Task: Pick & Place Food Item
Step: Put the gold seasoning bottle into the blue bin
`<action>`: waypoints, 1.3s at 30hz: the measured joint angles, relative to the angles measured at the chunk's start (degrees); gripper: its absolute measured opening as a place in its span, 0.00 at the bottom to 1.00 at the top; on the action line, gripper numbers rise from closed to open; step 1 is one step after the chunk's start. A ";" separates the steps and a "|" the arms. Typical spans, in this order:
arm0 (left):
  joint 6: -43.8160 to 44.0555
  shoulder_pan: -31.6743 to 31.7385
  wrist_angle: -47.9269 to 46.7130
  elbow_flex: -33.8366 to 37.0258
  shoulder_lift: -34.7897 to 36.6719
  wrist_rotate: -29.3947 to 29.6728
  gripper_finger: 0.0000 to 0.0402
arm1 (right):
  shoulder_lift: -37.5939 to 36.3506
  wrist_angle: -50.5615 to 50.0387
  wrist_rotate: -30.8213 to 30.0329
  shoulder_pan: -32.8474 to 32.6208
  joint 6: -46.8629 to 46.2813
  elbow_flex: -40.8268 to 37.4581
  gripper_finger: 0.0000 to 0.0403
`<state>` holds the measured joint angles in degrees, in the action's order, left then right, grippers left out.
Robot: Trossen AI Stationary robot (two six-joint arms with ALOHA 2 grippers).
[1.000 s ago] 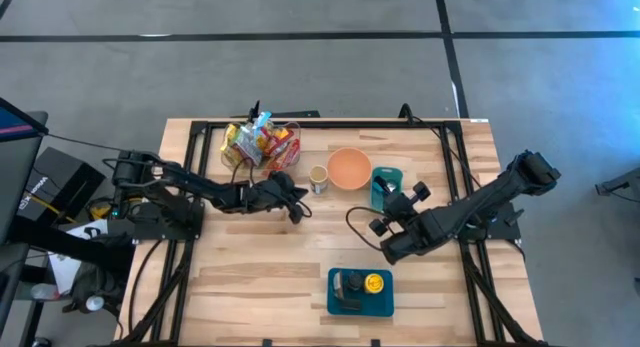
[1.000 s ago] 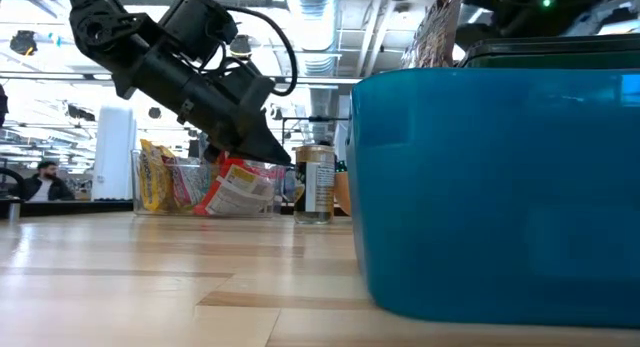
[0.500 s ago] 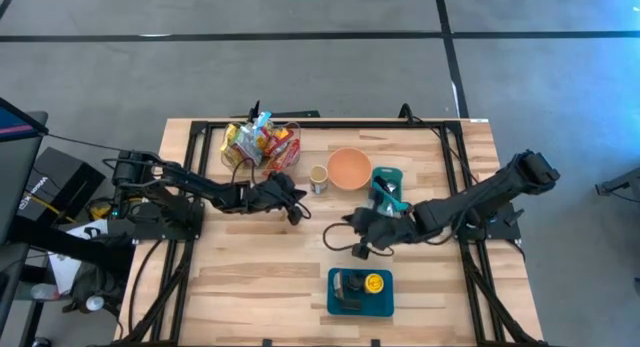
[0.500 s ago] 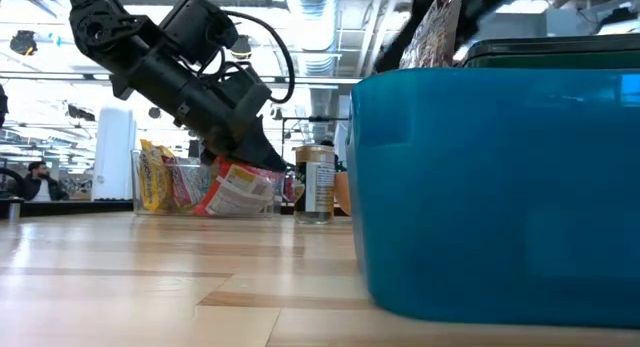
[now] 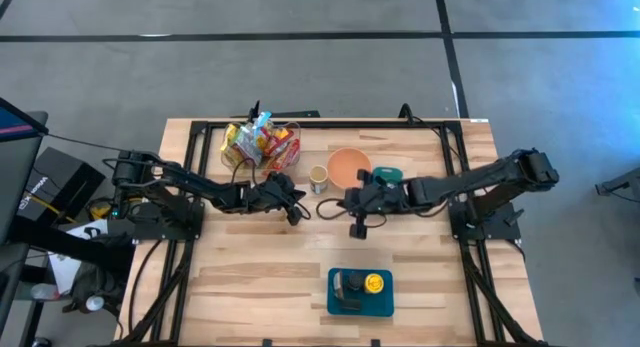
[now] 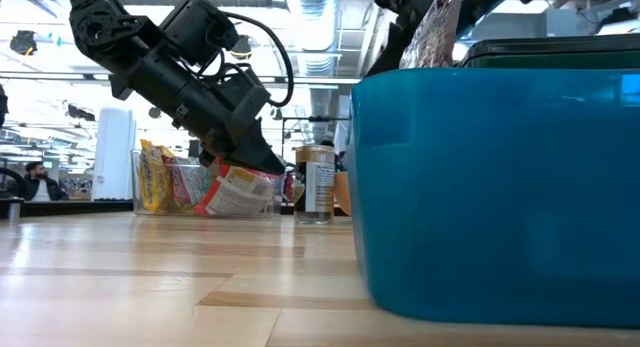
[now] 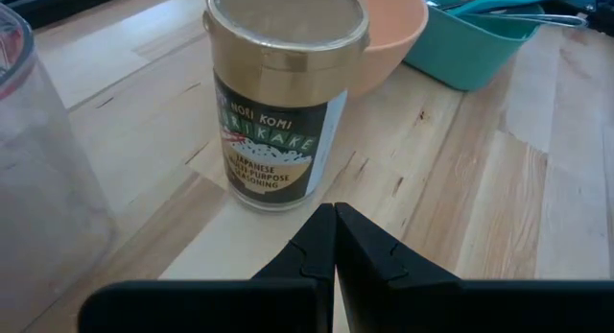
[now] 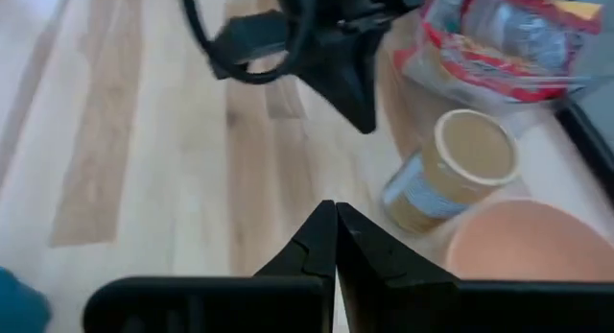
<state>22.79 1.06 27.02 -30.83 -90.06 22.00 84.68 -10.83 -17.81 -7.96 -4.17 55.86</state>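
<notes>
A jar of rice seasoning (image 7: pixel 283 93) with a gold lid stands upright on the wooden table (image 5: pixel 250 267), also seen as the jar (image 5: pixel 318 179) from above. A clear bin of snack packets (image 5: pixel 262 144) stands behind it at the far left. My left gripper (image 7: pixel 334 227) is shut with nothing in it, slanting down just short of the jar, on its near-left side (image 5: pixel 299 213). My right gripper (image 8: pixel 334 216) is shut and holds nothing. It hangs above the table near the jar's near-right side (image 5: pixel 330 207), pointing toward the left gripper.
An orange bowl (image 5: pixel 349 167) and a teal container with utensils (image 5: pixel 386 177) stand right of the jar. A blue tray (image 5: pixel 360 292) holding small items sits near the front edge. It fills the right of the low view (image 6: pixel 500 187). Bare wood lies at front left.
My right gripper has swung from beside the blue tray toward the table's left side. It has turned about its wrist and now points at the jar and the left gripper. Its fingers have stayed shut.
</notes>
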 joint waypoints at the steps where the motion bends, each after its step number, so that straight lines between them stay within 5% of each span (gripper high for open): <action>1: 0.00 0.00 0.00 0.00 0.00 0.00 0.00 | -0.04 -0.18 -0.02 0.37 0.51 0.06 0.00; 9: 0.00 0.00 0.00 0.00 0.00 0.00 0.00 | -0.38 -3.06 0.97 4.53 2.68 -1.71 0.00; 15: 0.02 0.00 0.00 0.00 0.00 0.00 0.00 | -6.03 6.33 7.49 9.39 3.14 -10.06 0.00; 28: 0.00 0.02 0.41 0.00 0.00 -2.42 0.02 | -17.28 13.99 7.67 15.03 3.76 -21.53 0.00; 33: -1.32 0.25 0.30 0.00 0.00 -4.73 0.18 | -16.85 14.46 7.70 15.27 5.05 -21.67 0.00; 39: -1.29 1.51 0.40 0.00 0.00 -6.34 0.57 | -16.87 15.06 7.68 15.27 6.34 -21.70 0.00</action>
<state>21.50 2.57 27.42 -30.83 -90.06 15.66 67.81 4.23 -10.13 7.31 2.18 34.15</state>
